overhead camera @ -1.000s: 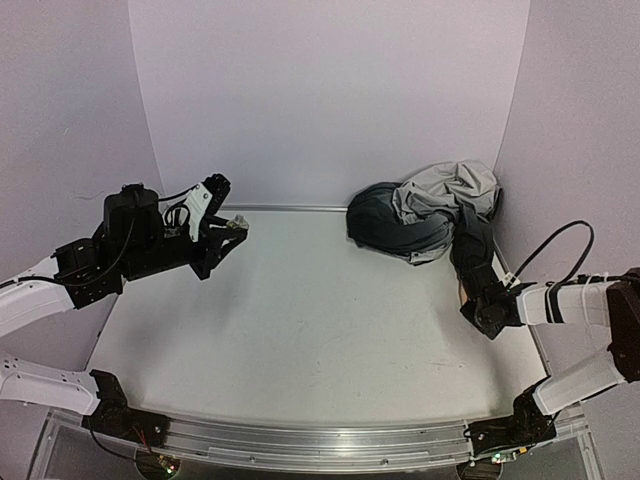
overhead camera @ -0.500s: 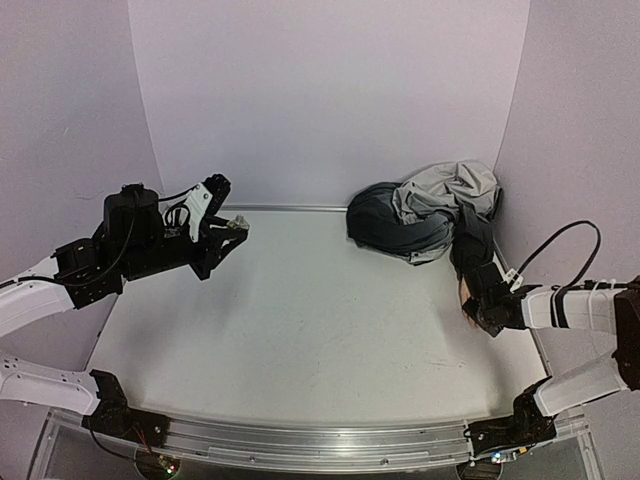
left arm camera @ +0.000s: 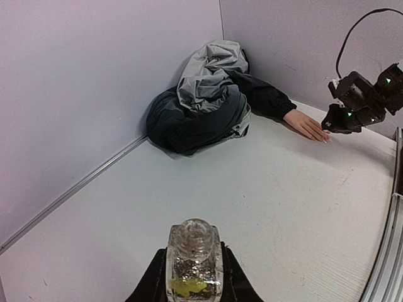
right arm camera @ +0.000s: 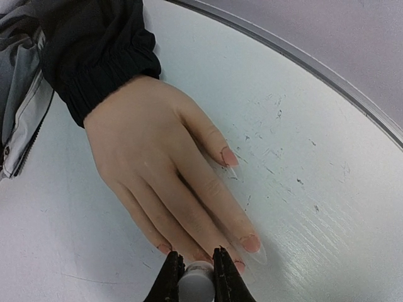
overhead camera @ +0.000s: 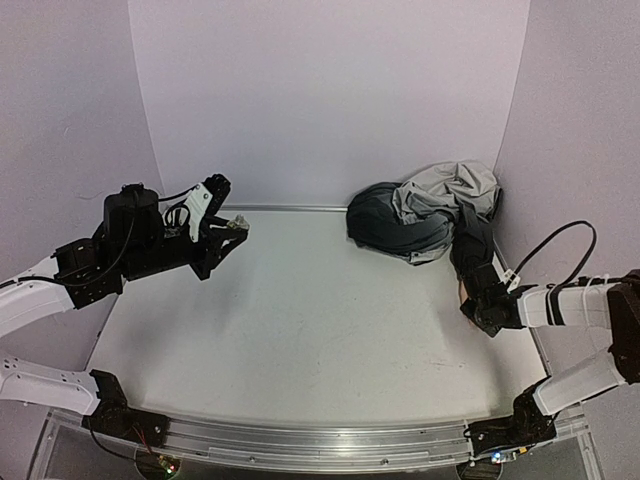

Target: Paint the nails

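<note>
Over at the left of the top view, the left gripper (overhead camera: 228, 232) hangs above the table (overhead camera: 300, 330) with its fingers clamped on a little glass bottle (left arm camera: 193, 261). The bottle's threaded neck is bare and there's a yellowish blob inside. It's parked well apart from the action, so it isn't the arm to watch. Moving right, a crumpled grey jacket (overhead camera: 420, 210) is piled in the back corner, and its dark cuff (right arm camera: 94, 56) runs down toward the right edge. The mannequin hand (right arm camera: 151, 157) sticks out of that cuff, lying flat, palm down. In the right wrist view its long axis runs from upper left (the cuff) to lower right (the fingertips), and the nails (right arm camera: 250, 243) sit at that lower end. The right gripper (right arm camera: 192, 267) is at the bottom centre of that frame, pinched narrow on a small white cap (right arm camera: 196, 280), probably the brush handle, though the bristles aren't visible. The cap is just beside the middle fingertips, and the pink nail is a touch up and to the right of it. So my guess is the next stroke is a small nudge that way, lined up along the finger rather than across it.
</note>
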### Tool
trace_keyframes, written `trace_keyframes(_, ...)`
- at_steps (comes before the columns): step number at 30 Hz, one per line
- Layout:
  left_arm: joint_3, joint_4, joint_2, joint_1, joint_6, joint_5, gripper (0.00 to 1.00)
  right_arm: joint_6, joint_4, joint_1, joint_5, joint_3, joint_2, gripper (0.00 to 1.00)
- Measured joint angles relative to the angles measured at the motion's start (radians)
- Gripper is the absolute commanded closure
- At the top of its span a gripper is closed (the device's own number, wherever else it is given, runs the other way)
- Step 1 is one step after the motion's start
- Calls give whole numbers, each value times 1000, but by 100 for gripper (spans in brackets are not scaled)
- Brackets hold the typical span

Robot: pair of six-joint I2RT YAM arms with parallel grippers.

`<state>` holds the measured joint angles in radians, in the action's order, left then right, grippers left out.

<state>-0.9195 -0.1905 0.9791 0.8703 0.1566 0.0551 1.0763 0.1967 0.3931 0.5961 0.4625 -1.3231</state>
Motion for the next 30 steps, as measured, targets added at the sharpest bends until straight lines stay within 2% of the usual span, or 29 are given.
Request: trace_keyframes(30, 0, 0, 0, 0, 0, 0, 100, 14, -8, 0, -6, 13, -58, 100)
